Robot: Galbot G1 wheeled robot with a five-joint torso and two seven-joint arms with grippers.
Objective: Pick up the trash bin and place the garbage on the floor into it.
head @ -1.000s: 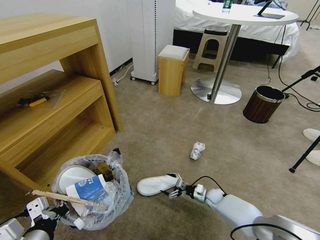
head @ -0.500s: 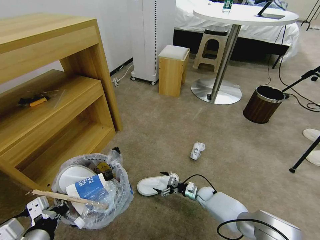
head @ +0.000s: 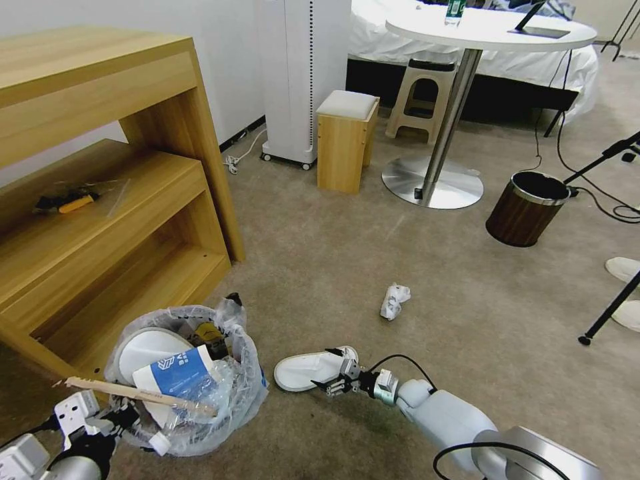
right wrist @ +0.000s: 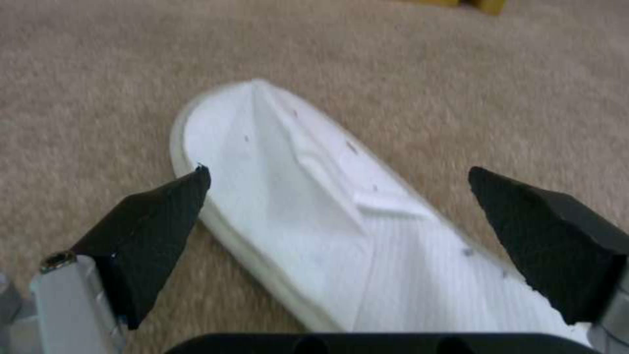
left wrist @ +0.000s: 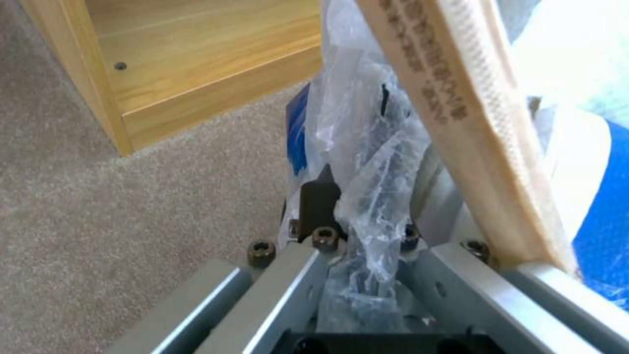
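Slipper [head: 308,369] — right tool [head: 329,368] astride, white wad [head: 394,301] near

right claw [head: 327,368] still spread wide, drawn back along white slipper [head: 307,369]

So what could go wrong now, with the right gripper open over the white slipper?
1. The right gripper straddles the flat white slipper; closing, its fingertips may scrape the carpet and miss.
2. The trash bin, gripped by the left gripper, is already crowded; the slipper may not fit.
3. The wooden stick overhangs the rim and could be knocked out.
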